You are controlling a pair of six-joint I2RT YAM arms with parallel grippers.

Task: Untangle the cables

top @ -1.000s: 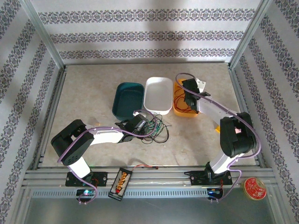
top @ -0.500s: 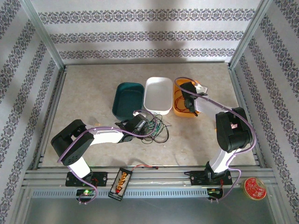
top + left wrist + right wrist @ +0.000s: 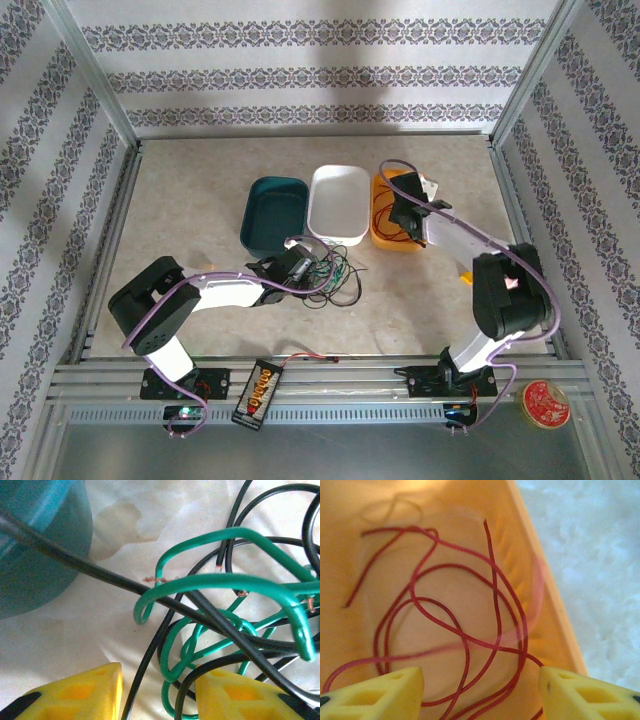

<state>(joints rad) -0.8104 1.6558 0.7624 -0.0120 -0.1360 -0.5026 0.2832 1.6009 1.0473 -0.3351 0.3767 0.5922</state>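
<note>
Beige table (image 3: pixel 180 200); teal tray (image 3: pixel 273 212), white tray (image 3: pixel 338 203) and orange tray (image 3: pixel 392 244) side by side beyond its middle; green and black cables (image 3: pixel 338 278) tangled near its middle.

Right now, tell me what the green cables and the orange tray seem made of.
Green cables: glossy plastic insulation, highlights along the curves; bare coppery strands at cut ends suggest copper cores. Orange tray: likely moulded plastic, smooth, faintly sheeny wall.

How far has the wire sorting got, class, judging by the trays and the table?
Done: the red wires lie loose in the orange tray, apart from the others. In hand: the right hand hangs open over them; the left hand is open around the green and black tangle on the table. Left: separating green from black.
</note>
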